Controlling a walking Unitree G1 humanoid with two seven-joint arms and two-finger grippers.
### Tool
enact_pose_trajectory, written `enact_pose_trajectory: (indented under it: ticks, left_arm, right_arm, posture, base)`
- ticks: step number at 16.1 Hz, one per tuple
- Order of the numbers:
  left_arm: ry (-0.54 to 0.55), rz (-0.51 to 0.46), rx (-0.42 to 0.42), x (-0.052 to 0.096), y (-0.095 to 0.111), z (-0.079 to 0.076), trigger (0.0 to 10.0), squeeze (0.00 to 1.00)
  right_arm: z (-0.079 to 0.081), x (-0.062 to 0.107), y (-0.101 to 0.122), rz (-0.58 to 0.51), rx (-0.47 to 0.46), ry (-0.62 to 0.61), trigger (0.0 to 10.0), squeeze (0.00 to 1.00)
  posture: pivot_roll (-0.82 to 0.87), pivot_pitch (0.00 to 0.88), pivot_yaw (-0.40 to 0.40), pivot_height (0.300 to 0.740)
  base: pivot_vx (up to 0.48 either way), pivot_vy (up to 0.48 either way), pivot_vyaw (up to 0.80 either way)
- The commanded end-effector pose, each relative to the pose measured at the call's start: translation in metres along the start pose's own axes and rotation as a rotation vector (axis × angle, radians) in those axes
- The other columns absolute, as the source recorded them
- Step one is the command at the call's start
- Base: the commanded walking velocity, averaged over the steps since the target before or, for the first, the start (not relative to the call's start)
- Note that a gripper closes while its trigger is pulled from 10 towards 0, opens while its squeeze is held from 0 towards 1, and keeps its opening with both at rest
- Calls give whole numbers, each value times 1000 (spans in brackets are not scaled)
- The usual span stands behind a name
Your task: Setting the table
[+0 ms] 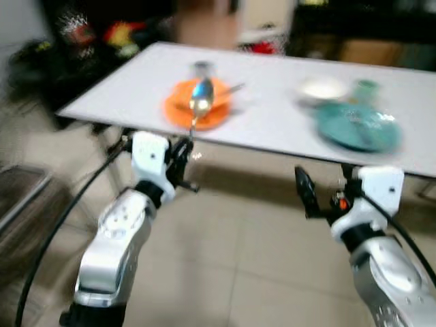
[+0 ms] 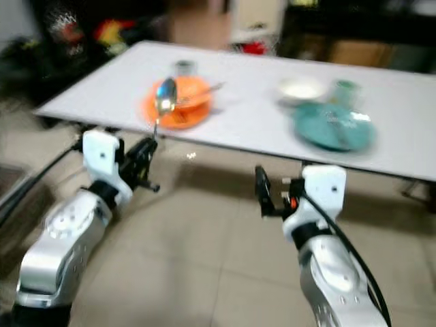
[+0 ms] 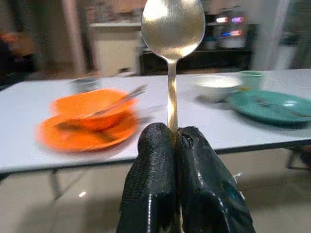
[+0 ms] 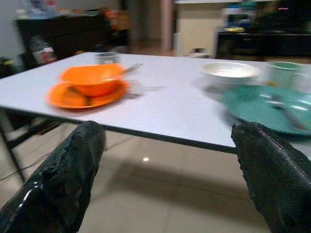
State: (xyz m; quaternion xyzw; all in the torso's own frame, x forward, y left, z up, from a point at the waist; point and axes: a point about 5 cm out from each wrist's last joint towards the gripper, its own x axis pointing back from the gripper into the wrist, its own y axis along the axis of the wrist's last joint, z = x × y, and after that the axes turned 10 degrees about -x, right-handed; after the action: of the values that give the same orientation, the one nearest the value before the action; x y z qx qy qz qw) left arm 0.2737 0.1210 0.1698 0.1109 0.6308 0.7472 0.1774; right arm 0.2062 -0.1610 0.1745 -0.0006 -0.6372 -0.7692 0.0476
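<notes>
Left hand (image 3: 176, 138) grips spoon (image 3: 172, 29) upright, bowl up

Looks like a home dining area w/ a tiled floor (image 1: 231, 272). A white worktop (image 1: 272, 116) carries an orange plate (image 1: 197, 109), teal plate (image 1: 357, 129) & white bowl (image 1: 323, 87); dark cabinets (image 4: 63, 34) stand behind.

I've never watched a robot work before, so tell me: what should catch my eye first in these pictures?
First the spoon, held upright with its bowl on top in the left gripper, jaws shut on its handle, just short of the white table. On that table sit an orange bowl on an orange plate to the left and a teal plate to the right. The right gripper waits open below the table edge.
</notes>
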Motion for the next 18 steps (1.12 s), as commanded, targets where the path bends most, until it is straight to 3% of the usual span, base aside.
enact_pose_trajectory:
  ticks: [1, 3, 6, 18]
  left_arm:
    - [-33, -24, 0, -3, 6, -7, 10000, 0]
    - [-41, -25, 0, -4, 6, -8, 10000, 0]
    - [-47, -27, 2, -4, 6, -9, 10000, 0]
    - [-71, -23, 1, -6, 3, -11, 10000, 0]
  right_arm:
    - [-3, 1, 4, -20, 4, -14, 10000, 0]
    - [-2, 1, 4, -22, 1, -12, 10000, 0]
    - [-2, 1, 4, -25, 1, -9, 10000, 0]
    - [-1, -1, 3, -31, -9, -6, 10000, 0]
  posture:
    - [-86, 0, 14, 740]
    - [-90, 0, 20, 740]
    - [-91, 0, 21, 740]
    - [-88, 0, 21, 740]
  base:
    - [326, 0, 0]
    - [324, 0, 0]
    - [321, 0, -800]
    - [329, 0, 0]
